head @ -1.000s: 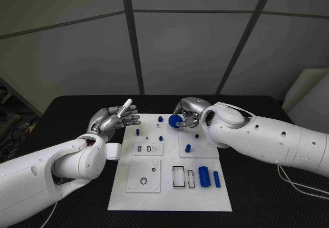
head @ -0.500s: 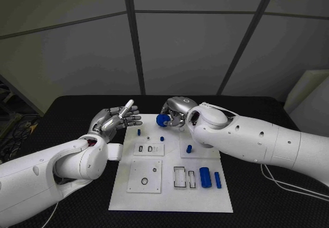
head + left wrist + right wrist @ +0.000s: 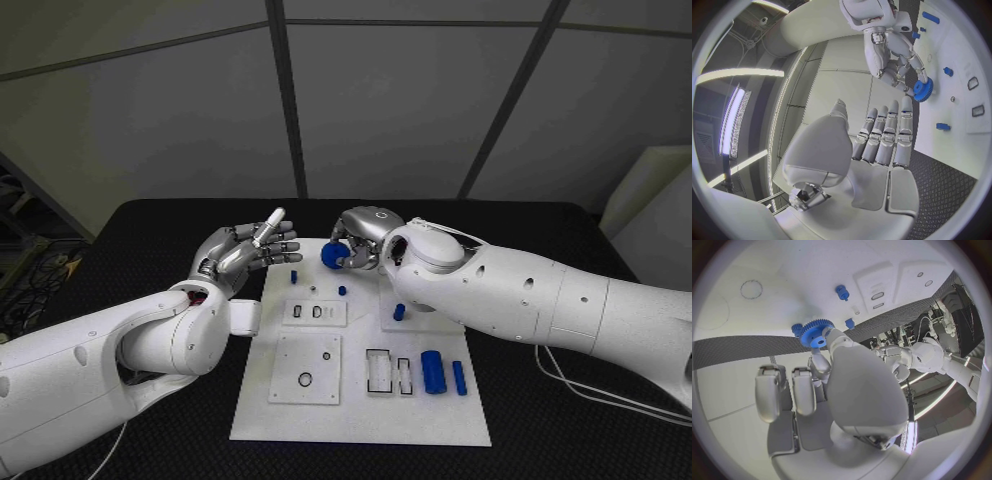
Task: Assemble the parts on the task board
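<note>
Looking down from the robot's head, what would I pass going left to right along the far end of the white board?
Left hand with fingers spread, holding nothing → small blue peg → blue gear → right hand holding that gear.

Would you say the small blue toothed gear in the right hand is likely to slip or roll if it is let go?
Probably rigid: the small blue toothed gear keeps its shape in the right hand. Its teeth likely help grip. Being round, it may roll on edge on the white task board.

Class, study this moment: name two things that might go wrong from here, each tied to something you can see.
1. The right hand holds the blue gear only at its fingers' ends; it might slip and drop.
2. The left hand is raised close beside it above the task board; the two hands might collide.
</note>
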Controlling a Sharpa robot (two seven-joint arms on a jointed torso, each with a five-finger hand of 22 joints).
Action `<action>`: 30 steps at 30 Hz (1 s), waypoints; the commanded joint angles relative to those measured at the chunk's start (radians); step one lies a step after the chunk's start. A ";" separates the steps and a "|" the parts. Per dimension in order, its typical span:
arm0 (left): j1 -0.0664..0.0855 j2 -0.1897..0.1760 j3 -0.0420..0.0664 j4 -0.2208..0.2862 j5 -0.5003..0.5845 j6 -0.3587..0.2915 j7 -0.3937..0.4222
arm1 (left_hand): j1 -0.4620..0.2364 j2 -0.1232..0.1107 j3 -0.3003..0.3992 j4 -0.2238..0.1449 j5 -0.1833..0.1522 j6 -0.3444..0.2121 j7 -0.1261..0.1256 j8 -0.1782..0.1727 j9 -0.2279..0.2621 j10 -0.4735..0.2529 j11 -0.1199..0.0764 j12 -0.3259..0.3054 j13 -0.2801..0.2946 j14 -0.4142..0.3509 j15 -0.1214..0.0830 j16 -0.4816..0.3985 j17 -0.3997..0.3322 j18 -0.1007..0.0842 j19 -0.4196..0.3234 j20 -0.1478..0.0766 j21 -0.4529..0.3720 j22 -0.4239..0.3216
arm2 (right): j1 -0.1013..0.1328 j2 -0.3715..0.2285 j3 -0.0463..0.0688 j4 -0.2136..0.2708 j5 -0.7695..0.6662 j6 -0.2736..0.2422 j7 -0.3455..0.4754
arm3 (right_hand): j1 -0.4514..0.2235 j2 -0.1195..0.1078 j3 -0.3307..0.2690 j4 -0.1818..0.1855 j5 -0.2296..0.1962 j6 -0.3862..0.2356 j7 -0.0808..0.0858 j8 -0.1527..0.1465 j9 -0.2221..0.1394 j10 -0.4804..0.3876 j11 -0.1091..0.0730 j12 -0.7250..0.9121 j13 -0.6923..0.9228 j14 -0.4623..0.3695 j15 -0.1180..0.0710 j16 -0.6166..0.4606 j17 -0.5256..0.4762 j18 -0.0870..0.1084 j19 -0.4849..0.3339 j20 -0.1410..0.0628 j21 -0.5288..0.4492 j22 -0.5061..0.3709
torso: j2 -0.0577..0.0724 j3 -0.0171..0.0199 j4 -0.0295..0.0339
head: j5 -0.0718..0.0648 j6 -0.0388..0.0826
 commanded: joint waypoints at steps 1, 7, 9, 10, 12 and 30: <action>0.002 0.000 0.001 0.001 -0.006 0.013 0.003 | 0.010 0.004 -0.005 0.000 -0.006 0.002 0.000 -0.005 0.000 -0.001 0.000 -0.006 0.000 -0.008 0.000 -0.003 0.001 0.004 -0.001 0.003 -0.001 -0.002 | 0.001 0.003 -0.001 -0.004 -0.007 0.022 0.021 | -0.008 0.002 0.005 -0.002 -0.001 0.050 -0.014 0.007 0.004 0.004 0.001 0.004 0.000 0.070 -0.006 0.004 0.089 -0.017 0.041 -0.004 0.004 0.178 | 0.000 0.0000 -0.0001 | 0.001 -0.002; 0.002 0.001 0.001 0.003 -0.007 0.014 0.005 | 0.010 0.004 -0.005 0.000 -0.006 0.002 0.000 -0.005 0.000 -0.001 0.000 -0.006 0.000 -0.008 0.000 -0.003 0.001 0.004 -0.001 0.003 -0.001 -0.002 | 0.000 0.007 -0.003 -0.012 -0.007 0.028 0.020 | -0.010 0.001 0.006 -0.002 0.000 0.050 -0.014 0.006 0.004 0.001 0.002 -0.003 -0.006 0.070 -0.006 0.004 0.087 -0.017 0.041 -0.004 0.003 0.178 | 0.000 -0.0003 -0.0001 | -0.001 -0.004; 0.002 0.001 0.001 0.004 -0.007 0.014 0.005 | 0.014 0.004 -0.005 -0.001 -0.006 0.003 0.000 -0.005 0.000 -0.001 0.000 -0.006 0.000 -0.008 0.000 -0.004 0.002 0.004 -0.001 0.004 -0.001 -0.002 | 0.000 0.009 -0.004 -0.016 -0.007 0.029 0.020 | -0.014 0.000 0.007 -0.001 0.000 0.050 -0.013 0.004 0.004 0.000 0.002 -0.004 -0.006 0.069 -0.006 0.003 0.087 -0.017 0.041 -0.004 0.003 0.178 | 0.000 -0.0005 0.0002 | 0.000 -0.006; 0.002 0.001 0.001 0.004 -0.007 0.014 0.005 | 0.014 0.004 -0.005 -0.001 -0.006 0.003 0.000 -0.005 0.000 -0.001 0.000 -0.006 0.000 -0.008 0.000 -0.004 0.002 0.004 -0.001 0.004 -0.001 -0.002 | -0.001 0.010 -0.005 -0.017 -0.007 0.030 0.019 | -0.014 -0.001 0.007 -0.001 0.000 0.050 -0.013 0.004 0.004 0.000 0.002 -0.004 -0.007 0.069 -0.006 0.003 0.087 -0.017 0.041 -0.004 0.003 0.178 | 0.000 -0.0004 0.0002 | 0.000 -0.006; 0.002 0.001 0.001 0.004 -0.007 0.014 0.005 | 0.014 0.004 -0.005 -0.001 -0.006 0.003 0.000 -0.005 0.000 -0.001 0.000 -0.006 0.000 -0.008 0.000 -0.004 0.002 0.004 -0.001 0.004 -0.001 -0.002 | -0.001 0.013 -0.006 -0.021 -0.007 0.031 0.018 | -0.024 -0.005 0.009 0.000 -0.003 0.046 -0.012 -0.001 0.003 -0.003 0.003 -0.008 -0.009 0.069 -0.005 0.003 0.087 -0.017 0.040 -0.003 0.003 0.177 | 0.000 0.0002 0.0003 | 0.001 -0.007; 0.002 -0.001 0.001 0.004 -0.007 0.014 0.005 | 0.015 0.004 -0.005 -0.001 -0.006 0.003 0.000 -0.006 0.000 -0.001 0.000 -0.006 0.000 -0.008 0.000 -0.004 0.002 0.004 -0.001 0.004 -0.001 -0.002 | -0.002 0.024 -0.012 -0.048 -0.007 0.080 0.009 | -0.142 -0.045 -0.059 0.029 -0.089 -0.040 0.012 -0.071 -0.002 -0.034 0.028 -0.050 -0.034 0.070 0.016 0.005 0.094 -0.015 0.032 0.017 -0.002 0.169 | -0.001 0.0010 -0.0009 | 0.003 -0.013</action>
